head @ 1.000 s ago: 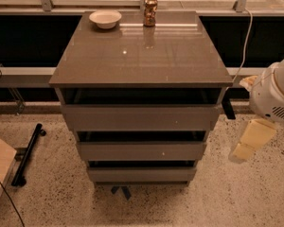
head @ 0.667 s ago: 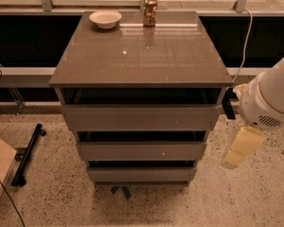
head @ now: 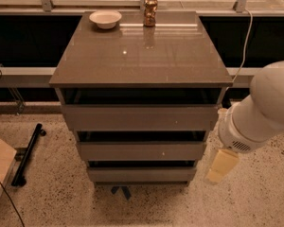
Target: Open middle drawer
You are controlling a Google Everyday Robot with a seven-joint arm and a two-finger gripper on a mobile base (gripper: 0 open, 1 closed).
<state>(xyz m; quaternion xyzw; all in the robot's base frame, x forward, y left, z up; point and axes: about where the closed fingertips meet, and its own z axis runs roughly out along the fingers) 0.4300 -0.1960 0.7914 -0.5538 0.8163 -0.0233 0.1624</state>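
Observation:
The middle drawer (head: pixel 142 151) is a grey-brown flat front with no handle, the second of three alike under the cabinet top (head: pixel 142 56). It sits in line with the stack, with a dark gap above it. The wider top drawer (head: pixel 139 117) is above it and the narrower bottom drawer (head: pixel 142 175) below. My gripper (head: pixel 221 166) is a cream piece hanging under the large white arm (head: pixel 260 110). It is to the right of the cabinet, level with the middle and bottom drawers and apart from them.
A white bowl (head: pixel 105 19) and a brown can (head: pixel 150 11) stand at the back of the cabinet top. A black bar (head: pixel 28 152) and a cardboard piece (head: pixel 0 167) lie on the speckled floor to the left. A white cable (head: pixel 246 37) hangs at the back right.
My arm has moved left and down toward the cabinet's right side, bringing the gripper closer to the drawers. The drawers have not moved.

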